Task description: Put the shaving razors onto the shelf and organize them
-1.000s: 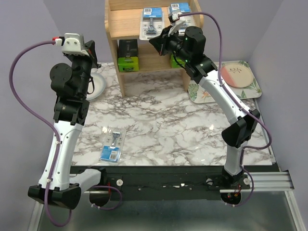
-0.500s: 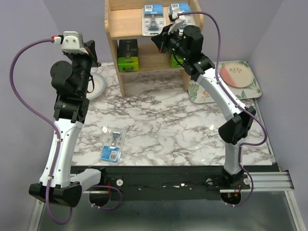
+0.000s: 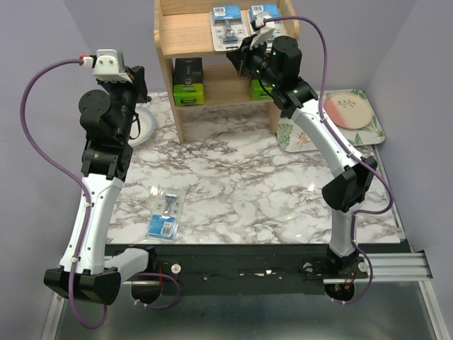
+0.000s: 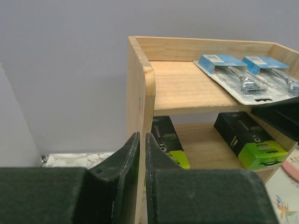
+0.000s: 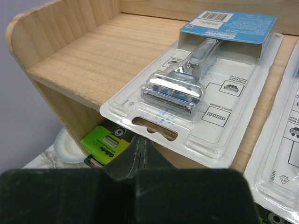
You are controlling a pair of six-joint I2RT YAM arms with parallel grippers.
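The right hand (image 5: 139, 143) is clenched on nothing, its tips right at the overhanging front edge of a clear razor pack (image 5: 196, 88) on the top tier of the shelf (image 5: 70, 56); whether they touch the plastic I cannot tell. That pack lies flat with its label card toward the back rail and its hang-slot end past the tier's front edge. A second pack (image 3: 263, 14) lies just beside it, toward the right side panel. These look like light, fairly stiff plastic shells that would slide readily on smooth wood. A closed-finger nudge on the front edge should square one up, while a hard shove could skew it or knock its neighbour. A black box (image 4: 168, 140) with a green end sits at the left of the lower tier and another box (image 4: 247, 137) at its right. The left hand (image 4: 142, 138) hangs by the shelf's left side panel, fingers a narrow slit apart, holding nothing. The third clear pack (image 3: 165, 212) lies flat on the desk (image 3: 248, 184) near its front left corner. Thin and slick, it gives little to pinch from above, so gripping across its narrow width by the long edges looks the safest hold.
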